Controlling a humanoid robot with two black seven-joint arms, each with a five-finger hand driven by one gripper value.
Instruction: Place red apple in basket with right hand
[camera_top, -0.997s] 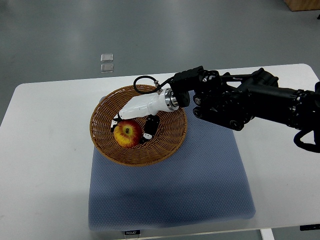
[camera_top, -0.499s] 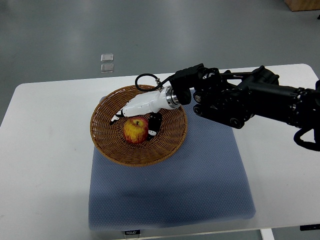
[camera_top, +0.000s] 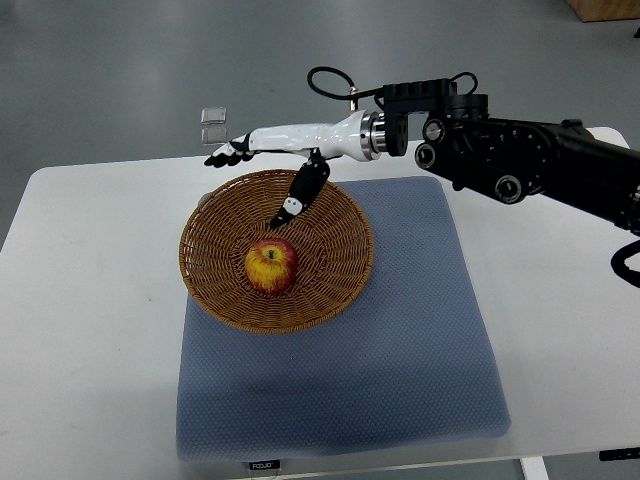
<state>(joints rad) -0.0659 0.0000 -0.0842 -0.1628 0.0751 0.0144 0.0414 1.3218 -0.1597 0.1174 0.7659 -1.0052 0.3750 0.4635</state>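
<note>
From my remote station: the red apple (camera_top: 271, 266) sits in the middle of the wicker basket (camera_top: 210, 290), on a grey mat (camera_top: 420, 360) over the white surface (camera_top: 90, 330). My right hand (camera_top: 275, 150) hovers above the far rim, fingers (camera_top: 222, 154) spread, holding nothing. I judge placement done; next, pull the arm clear.

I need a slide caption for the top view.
Red apple rests in the wicker basket; open right hand hovers above.
</note>
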